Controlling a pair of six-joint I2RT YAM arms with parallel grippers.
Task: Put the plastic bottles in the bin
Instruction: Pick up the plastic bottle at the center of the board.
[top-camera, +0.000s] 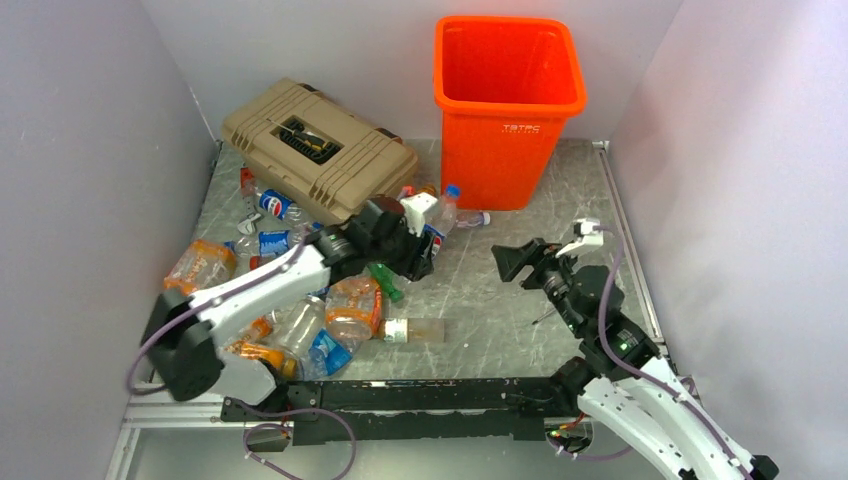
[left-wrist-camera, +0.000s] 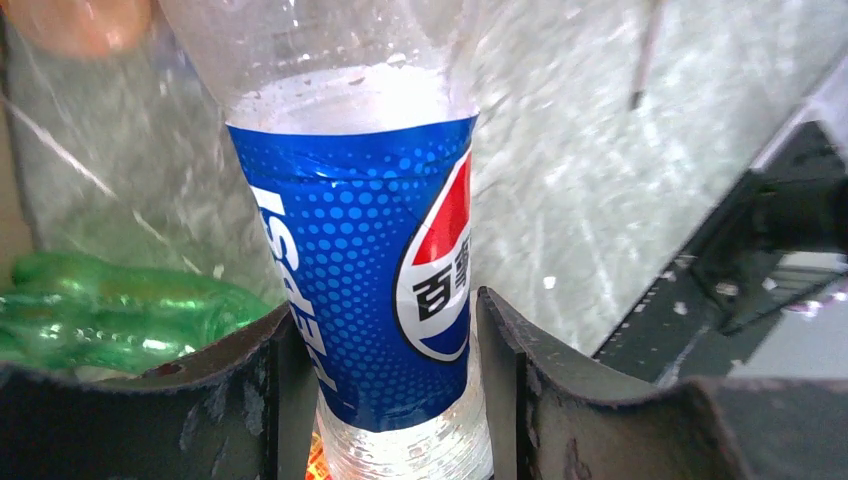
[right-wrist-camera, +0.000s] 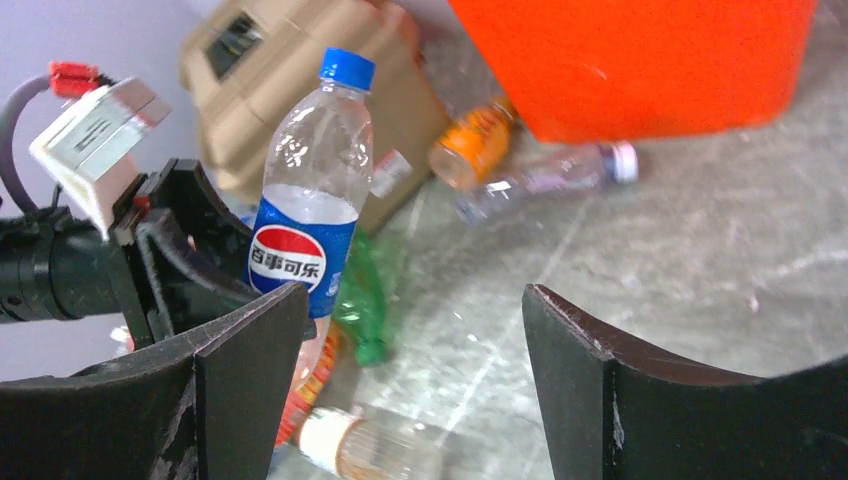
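My left gripper (top-camera: 425, 243) (left-wrist-camera: 385, 310) is shut on a clear Pepsi bottle (top-camera: 445, 212) (left-wrist-camera: 370, 270) (right-wrist-camera: 310, 200) with a blue label and blue cap. It holds the bottle upright by its lower body, both jaws pressed against the sides. The orange bin (top-camera: 510, 100) (right-wrist-camera: 640, 60) stands at the back, just right of the bottle. My right gripper (top-camera: 512, 262) (right-wrist-camera: 415, 300) is open and holds nothing. It hangs over the floor to the right and faces the held bottle. Several more plastic bottles lie on the left, among them a green one (top-camera: 385, 282) (left-wrist-camera: 110, 310) (right-wrist-camera: 360, 290).
A tan toolbox (top-camera: 318, 148) (right-wrist-camera: 290, 60) lies at the back left. A clear bottle with a white label (top-camera: 415, 329) (right-wrist-camera: 370, 450) lies mid-floor. A small clear bottle (top-camera: 470, 218) (right-wrist-camera: 540, 180) and an orange one (right-wrist-camera: 475, 145) lie at the bin's foot. Orange-label bottles (top-camera: 352, 308) are piled beside the left arm.
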